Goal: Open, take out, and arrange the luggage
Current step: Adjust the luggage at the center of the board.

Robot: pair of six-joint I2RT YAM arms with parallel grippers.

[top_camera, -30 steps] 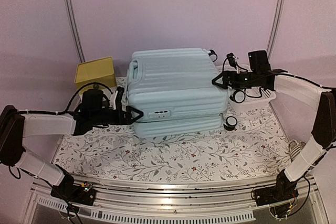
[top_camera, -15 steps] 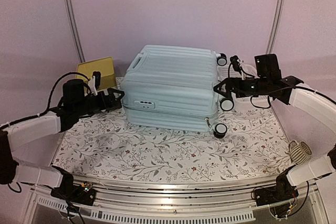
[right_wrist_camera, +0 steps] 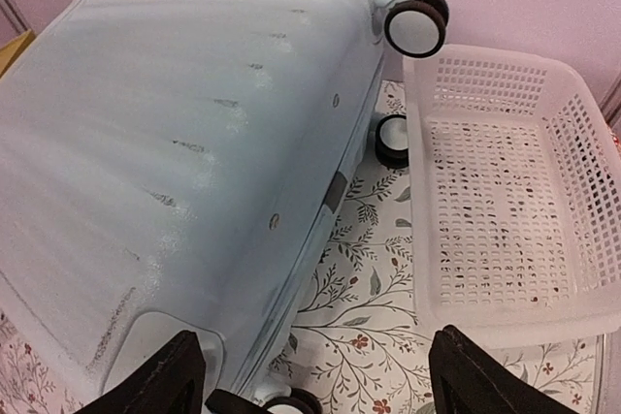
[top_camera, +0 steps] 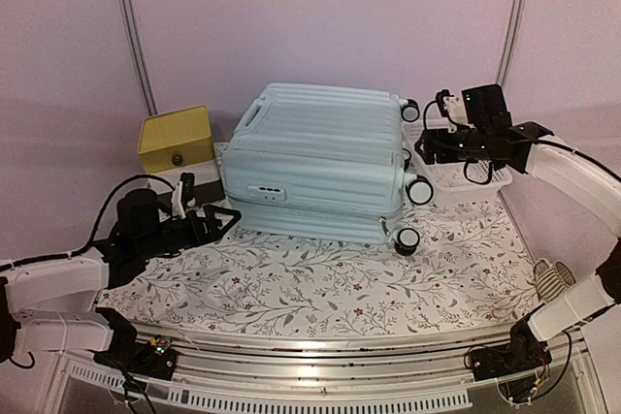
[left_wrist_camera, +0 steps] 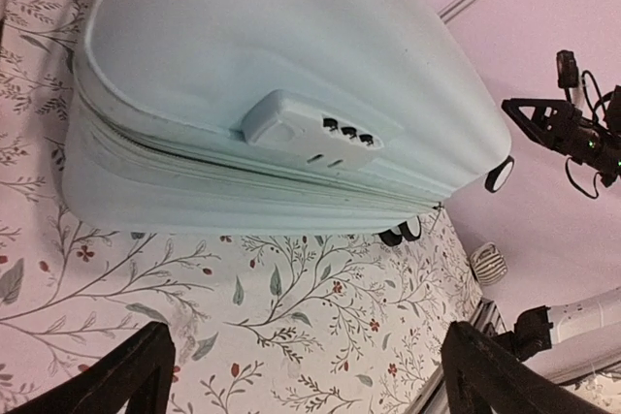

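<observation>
You're backing the left gripper (top_camera: 225, 217) and right gripper (top_camera: 425, 145) off the closed pale mint-blue ribbed hard-shell suitcase (top_camera: 315, 162), fingers spread, empty, so opening's still waiting.

A white lattice basket (right_wrist_camera: 505, 322) rests on floral cloth (top_camera: 320, 288), a yellow box (top_camera: 176, 138) (back left) opposite.

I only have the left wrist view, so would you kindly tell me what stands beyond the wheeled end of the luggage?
Observer: A white lattice basket stands beside the luggage there, with floral cloth showing between them.
Operator: Thank you. Is anything lying in it?
Observer: No, the right wrist view looks straight into it, and it is empty.
</observation>
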